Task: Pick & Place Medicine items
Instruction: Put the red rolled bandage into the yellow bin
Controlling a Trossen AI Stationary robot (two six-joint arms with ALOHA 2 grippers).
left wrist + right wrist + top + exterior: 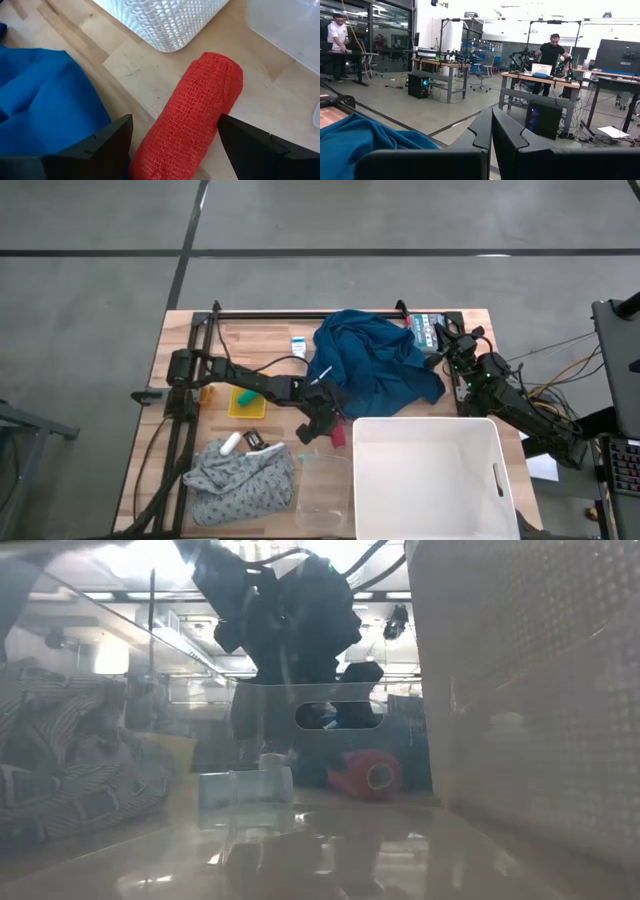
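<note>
Two people [553, 55] stand beyond the wooden table [260, 335]; left gripper [172, 145] fingers spread, right gripper [491, 145] fingers pressed together.

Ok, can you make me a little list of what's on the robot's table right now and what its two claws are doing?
left gripper: open, fingers either side of the red bandage roll, which lies on the wooden table
right gripper: shut, empty, at the table's far right corner
blue cloth: heaped at the back middle
grey cloth: front left
white bin: front right
white carton with blue print: just left of the blue cloth
</note>
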